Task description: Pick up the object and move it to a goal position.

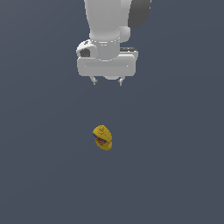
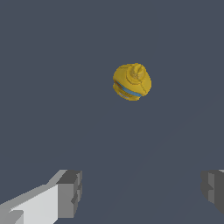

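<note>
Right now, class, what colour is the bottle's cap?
Yellow, like the bottle itself; the wrist view shows it best.

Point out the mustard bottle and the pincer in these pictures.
mustard bottle (image 1: 103,138), exterior view, on its labelled yellow body.
pincer (image 1: 107,82), exterior view, midway between its two open fingertips.

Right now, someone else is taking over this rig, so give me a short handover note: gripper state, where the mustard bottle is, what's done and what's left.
Gripper: open, empty, jaws spread wide, hanging above the floor and clear of the bottle.
Mustard bottle: standing on the grey floor, cap up, untouched. In the exterior view it sits below the gripper; in the wrist view it shows beyond the fingers, not between them.
Done: nothing gripped or moved yet.
Left: line the gripper up over the bottle, descend, close on it, lift, carry to the goal. No goal marker shows in either view.
</note>
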Controlling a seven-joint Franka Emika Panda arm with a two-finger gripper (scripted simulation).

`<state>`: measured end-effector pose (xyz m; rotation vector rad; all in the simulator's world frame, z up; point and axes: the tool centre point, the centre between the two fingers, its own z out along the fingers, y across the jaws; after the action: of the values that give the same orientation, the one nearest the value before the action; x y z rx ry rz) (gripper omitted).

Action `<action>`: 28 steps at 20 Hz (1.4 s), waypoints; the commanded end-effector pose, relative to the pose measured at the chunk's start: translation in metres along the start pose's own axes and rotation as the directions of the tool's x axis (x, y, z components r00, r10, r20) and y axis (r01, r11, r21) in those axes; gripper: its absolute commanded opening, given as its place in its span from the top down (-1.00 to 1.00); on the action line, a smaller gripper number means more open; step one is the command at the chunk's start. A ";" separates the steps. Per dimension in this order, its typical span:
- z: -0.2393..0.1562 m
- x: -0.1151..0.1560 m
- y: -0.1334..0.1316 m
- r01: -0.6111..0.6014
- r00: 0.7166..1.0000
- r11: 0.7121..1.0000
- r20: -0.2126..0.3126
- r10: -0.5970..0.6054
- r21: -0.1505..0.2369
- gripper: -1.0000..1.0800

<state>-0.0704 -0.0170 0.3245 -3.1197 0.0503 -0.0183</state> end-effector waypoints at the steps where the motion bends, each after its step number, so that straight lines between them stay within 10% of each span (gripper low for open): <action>1: 0.000 0.000 0.000 0.000 1.000 1.000 0.000 0.000 0.000 -0.92; 28: 0.007 0.018 -0.009 0.201 0.980 0.979 0.001 -0.201 -0.024 -0.92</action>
<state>-0.0559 -0.0076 0.3204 -3.1364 -0.2312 -0.0242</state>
